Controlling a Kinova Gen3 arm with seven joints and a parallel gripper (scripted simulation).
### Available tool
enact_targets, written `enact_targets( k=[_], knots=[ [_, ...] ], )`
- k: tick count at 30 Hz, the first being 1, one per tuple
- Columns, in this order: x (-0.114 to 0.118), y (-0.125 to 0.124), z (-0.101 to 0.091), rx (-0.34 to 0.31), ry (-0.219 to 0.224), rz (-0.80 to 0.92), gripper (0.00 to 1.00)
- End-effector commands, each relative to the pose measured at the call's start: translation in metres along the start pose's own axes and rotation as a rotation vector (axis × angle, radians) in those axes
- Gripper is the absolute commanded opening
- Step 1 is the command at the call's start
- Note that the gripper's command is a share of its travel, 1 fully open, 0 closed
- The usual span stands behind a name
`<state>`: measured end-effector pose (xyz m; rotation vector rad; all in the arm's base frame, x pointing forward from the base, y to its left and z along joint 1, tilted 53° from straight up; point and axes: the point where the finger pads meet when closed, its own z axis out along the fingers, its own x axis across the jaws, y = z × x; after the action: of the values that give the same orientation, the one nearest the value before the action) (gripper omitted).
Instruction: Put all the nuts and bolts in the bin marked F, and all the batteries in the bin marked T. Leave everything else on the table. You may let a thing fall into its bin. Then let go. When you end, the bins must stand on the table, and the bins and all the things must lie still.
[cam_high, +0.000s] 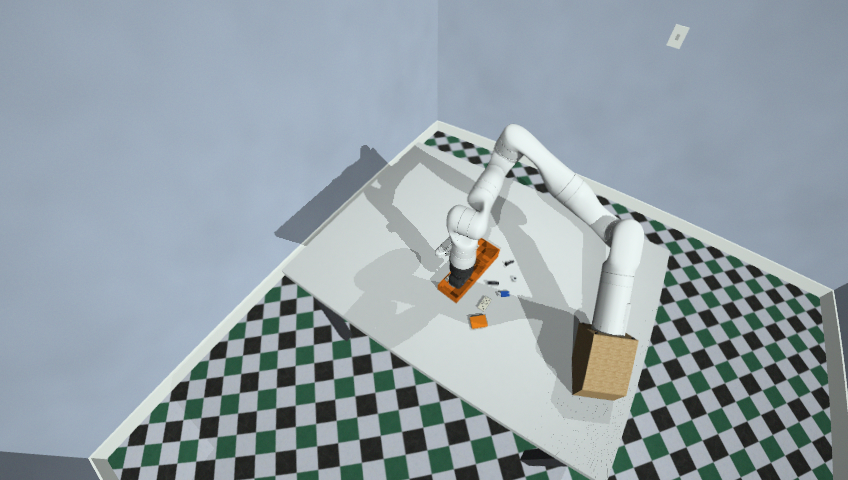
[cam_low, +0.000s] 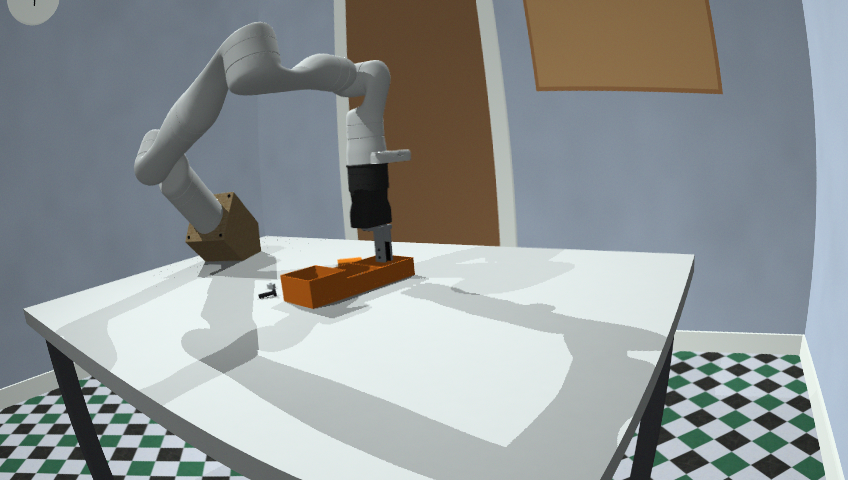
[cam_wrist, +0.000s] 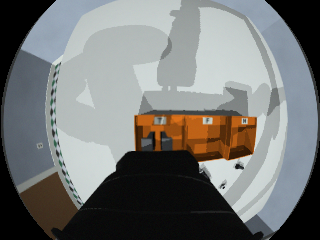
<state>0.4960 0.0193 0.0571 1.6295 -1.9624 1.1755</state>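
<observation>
Bin T (cam_high: 446, 292) (cam_low: 402, 269) (cam_wrist: 176, 131) and bin F (cam_wrist: 200, 131) are orange and joined in a row. My gripper (cam_low: 383, 259) (cam_wrist: 157, 137) reaches down into bin T; its fingers stand a little apart with orange showing between them, so it is open and empty. A dark bolt (cam_high: 508, 262) (cam_low: 267, 294) (cam_wrist: 239, 165) and a small pale nut (cam_high: 513, 278) (cam_wrist: 223, 185) lie beside the bins. A dark, elongated piece (cam_high: 492, 282) lies nearer them; its kind is unclear. The gripper hides much of bin T's inside; contents cannot be made out.
A third bin (cam_wrist: 243, 135) adjoins bin F. A blue piece (cam_high: 504, 293), a cream dotted block (cam_high: 484, 302) and an orange block (cam_high: 478, 321) lie on the arm-base side of the bins. A pale object shows beside the wrist. The arm stands on a wooden block (cam_high: 608, 365).
</observation>
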Motion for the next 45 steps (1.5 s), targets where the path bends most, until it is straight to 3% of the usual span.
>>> enact_targets(
  k=[1, 8, 18, 22, 28, 30, 39, 45],
  knots=[
    [-0.001, -0.001, -0.006, 0.005, -0.004, 0.001, 0.31],
    [-0.001, -0.001, -0.015, 0.005, -0.004, 0.001, 0.31],
    [-0.001, -0.001, -0.046, 0.005, -0.004, 0.001, 0.31],
    [-0.001, -0.001, -0.046, 0.005, -0.004, 0.001, 0.31],
    [-0.001, -0.001, -0.096, 0.005, -0.004, 0.001, 0.31],
    [-0.001, -0.001, -0.096, 0.005, -0.004, 0.001, 0.31],
    [0.000, 0.000, -0.171, 0.005, -0.004, 0.001, 0.31],
    [-0.001, -0.001, -0.172, 0.005, -0.004, 0.001, 0.31]
  ],
)
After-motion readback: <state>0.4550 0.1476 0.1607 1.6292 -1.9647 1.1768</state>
